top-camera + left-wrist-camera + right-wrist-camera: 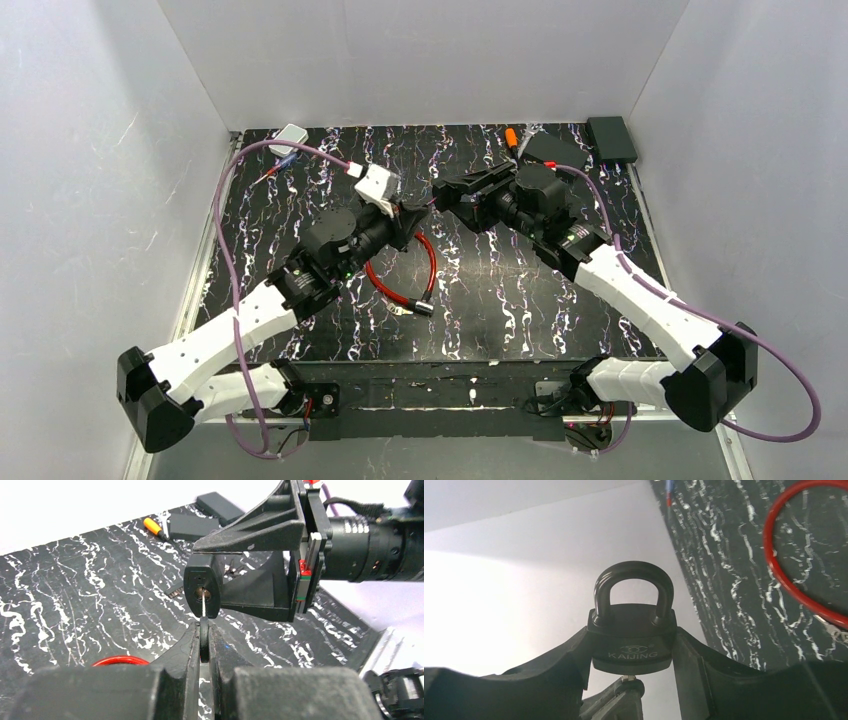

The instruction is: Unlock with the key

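A black padlock (631, 639), marked KAIJING, is clamped by its sides in my right gripper (631, 647), held in the air with its shackle (633, 582) seated in the body. Its underside with the keyhole (202, 591) faces my left gripper (204, 636), which is shut on the black head of the key (204, 641). The key's thin metal blade (204, 608) runs up into the keyhole. In the top view both grippers are close together above the mat's middle, the left gripper (412, 216) a short gap away from the padlock (436, 200) held by the right gripper (447, 196).
A red cable loop (430, 262) with metal ends lies on the black marbled mat under the left arm. An orange-handled screwdriver (511, 137) and two black boxes (553, 150) (611, 137) sit at the back right. A small white block (290, 133) is at the back left.
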Tool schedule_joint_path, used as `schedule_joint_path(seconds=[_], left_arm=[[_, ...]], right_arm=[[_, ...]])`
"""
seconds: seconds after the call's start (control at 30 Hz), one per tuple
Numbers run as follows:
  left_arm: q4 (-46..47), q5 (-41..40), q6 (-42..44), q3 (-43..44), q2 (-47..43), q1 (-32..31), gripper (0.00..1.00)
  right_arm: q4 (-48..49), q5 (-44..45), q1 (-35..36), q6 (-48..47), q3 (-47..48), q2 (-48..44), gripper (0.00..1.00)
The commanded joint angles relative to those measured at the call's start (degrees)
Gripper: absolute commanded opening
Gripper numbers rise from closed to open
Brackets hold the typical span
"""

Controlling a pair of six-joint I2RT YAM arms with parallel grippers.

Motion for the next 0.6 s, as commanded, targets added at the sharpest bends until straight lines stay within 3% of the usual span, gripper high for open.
schedule_joint_path(seconds=[0.0,0.17,0.4,0.57], left_arm=[[1.2,9.0,-7.8,1.3,0.2,-0.9,0.0],[-2.1,7.8,-11.7,2.7,-1.8,-0.7,0.0],[-11.1,6.8,-9.4,4.6,-5.2,-0.7,0.0],[-11.6,6.8,-9.3,3.3,-7.0,-0.7,0.0]], right_arm=[[19.0,-18.0,5.3,0.5,0.3,-4.5,0.01],[20.4,-18.3,5.3,0.6,-1.0,-5.3,0.01],[20.6,-16.6,5.2,1.0,-1.0,-6.1,0.01],[19.6,-15.5,5.2,0.7,-0.6,-6.2,0.01]])
